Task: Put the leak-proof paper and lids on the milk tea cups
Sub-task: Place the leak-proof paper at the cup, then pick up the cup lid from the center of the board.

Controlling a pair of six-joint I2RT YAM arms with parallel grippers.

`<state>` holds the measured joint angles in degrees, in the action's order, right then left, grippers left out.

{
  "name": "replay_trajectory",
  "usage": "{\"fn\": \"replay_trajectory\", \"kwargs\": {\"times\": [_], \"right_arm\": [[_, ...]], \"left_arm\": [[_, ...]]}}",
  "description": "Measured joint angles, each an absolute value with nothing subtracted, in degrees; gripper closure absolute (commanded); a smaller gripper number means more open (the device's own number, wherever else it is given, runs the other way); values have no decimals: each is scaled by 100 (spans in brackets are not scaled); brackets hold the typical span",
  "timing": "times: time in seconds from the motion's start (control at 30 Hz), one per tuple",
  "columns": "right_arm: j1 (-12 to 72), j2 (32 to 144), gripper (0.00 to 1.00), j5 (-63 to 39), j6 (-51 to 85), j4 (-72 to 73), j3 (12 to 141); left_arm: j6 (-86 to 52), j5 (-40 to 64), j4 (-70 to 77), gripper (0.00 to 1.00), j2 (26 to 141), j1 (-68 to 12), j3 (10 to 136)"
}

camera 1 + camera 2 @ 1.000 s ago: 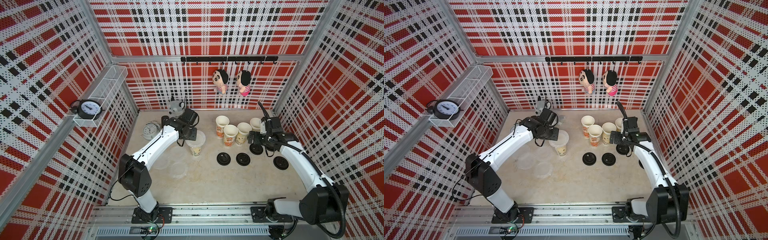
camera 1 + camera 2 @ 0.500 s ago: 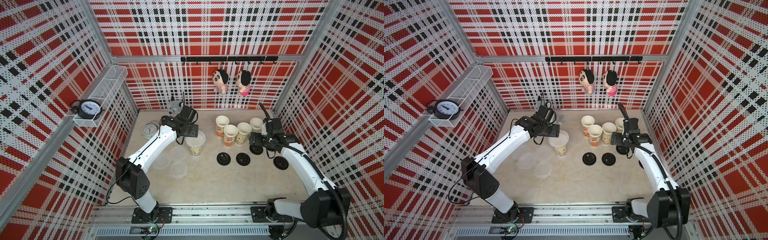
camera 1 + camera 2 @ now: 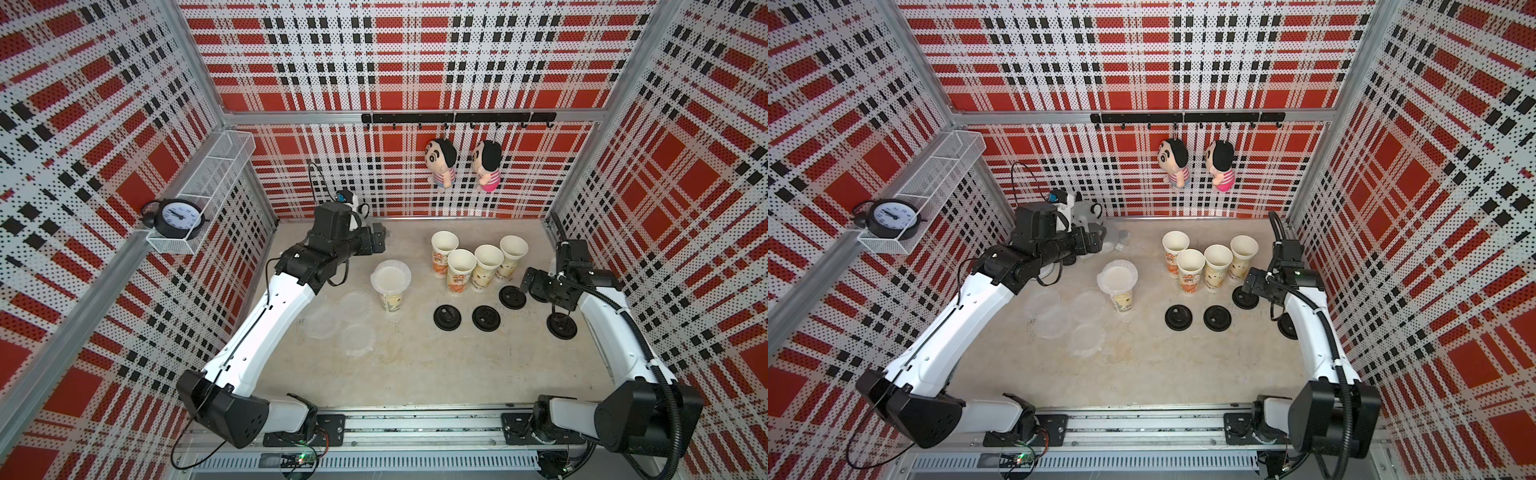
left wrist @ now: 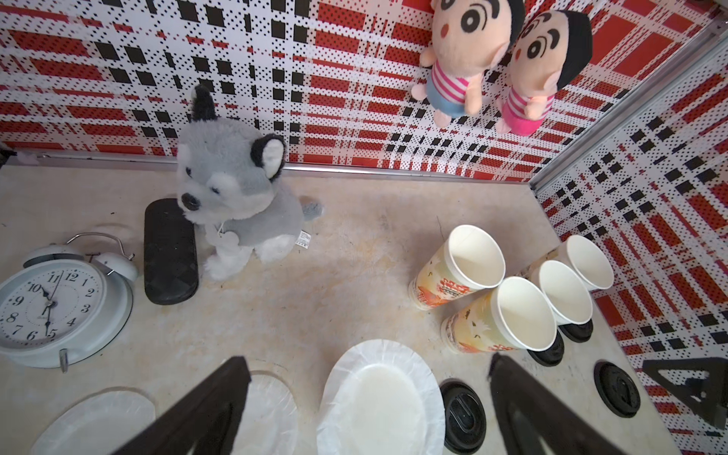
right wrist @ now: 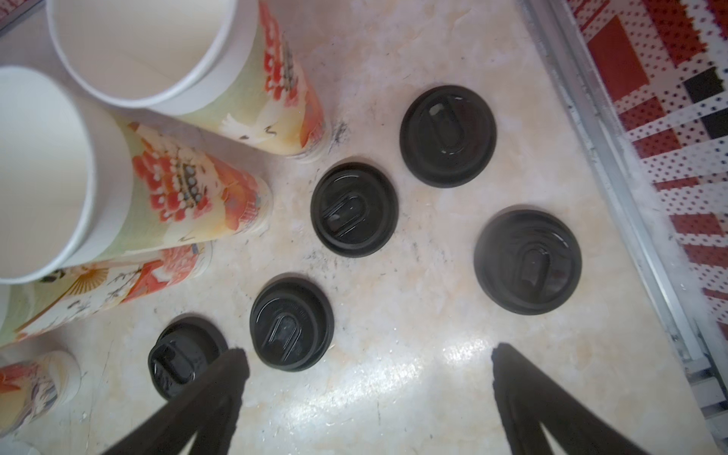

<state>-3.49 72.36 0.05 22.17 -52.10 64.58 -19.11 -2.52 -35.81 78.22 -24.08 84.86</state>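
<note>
beige worktop (image 3: 415,374) — one leak-proof paper (image 3: 390,276) is sitting loose atop the lone cup (image 3: 392,301); left gripper (image 4: 368,360) and right gripper (image 5: 366,354) are gaping empty — any brush risks knocking it off.

Both top views look steeply down from high above the whole tabletop (image 3: 436,374). The left wrist camera sits high and well back, the right one closer, both catching the milk tea cups (image 4: 445,287).
</note>
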Motion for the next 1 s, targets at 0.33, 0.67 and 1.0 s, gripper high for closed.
{"fn": "replay_trajectory", "kwargs": {"times": [0.33, 0.67, 1.0], "right_arm": [[1970, 7017, 0, 189, 2563, -5533, 6259], [3828, 8364, 0, 408, 3242, -5282, 6263], [3922, 9209, 0, 502, 3306, -4366, 6263]], "left_arm": [[-1907, -43, -3328, 2, 7784, -2147, 7975], [-1909, -54, -3240, 2, 7634, -2128, 7778], [-1914, -150, -3256, 2, 7546, -2097, 7697]]}}
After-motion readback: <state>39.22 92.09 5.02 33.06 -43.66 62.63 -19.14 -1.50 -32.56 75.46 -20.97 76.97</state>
